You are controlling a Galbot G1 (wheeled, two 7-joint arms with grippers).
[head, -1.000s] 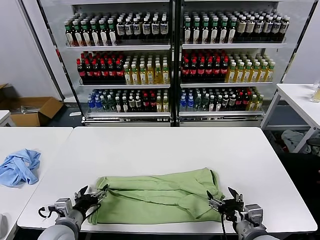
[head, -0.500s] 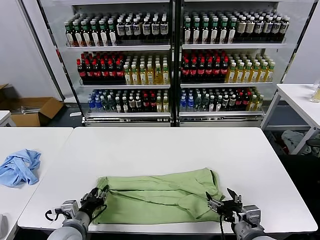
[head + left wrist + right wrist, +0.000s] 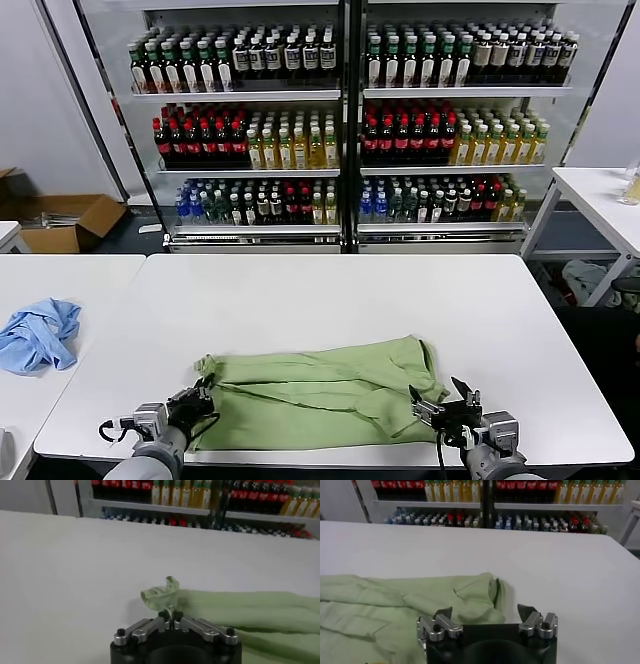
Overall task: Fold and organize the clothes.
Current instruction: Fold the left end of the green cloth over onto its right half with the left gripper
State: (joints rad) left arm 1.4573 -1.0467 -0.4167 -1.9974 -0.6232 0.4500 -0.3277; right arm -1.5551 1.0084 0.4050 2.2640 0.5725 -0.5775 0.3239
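Observation:
The clothes, a light green shirt (image 3: 320, 392), lie partly folded in a long band near the front edge of the white table (image 3: 330, 295). My left gripper (image 3: 201, 399) sits at the shirt's left end, shut on a small upturned fold of the green cloth (image 3: 163, 591); in the left wrist view that gripper (image 3: 171, 615) has its fingertips pressed together on the fabric. My right gripper (image 3: 441, 402) is at the shirt's right front corner, open. In the right wrist view the right gripper (image 3: 484, 611) straddles the cloth (image 3: 395, 605) without pinching it.
A crumpled light blue garment (image 3: 40, 335) lies on the neighbouring table to the left. Shelves of bottled drinks (image 3: 340, 130) stand behind the table. A cardboard box (image 3: 65, 220) is on the floor at back left, another white table (image 3: 600, 200) at right.
My left gripper has gone from open to shut on the shirt's left end. It has also drawn slightly lower toward the front edge.

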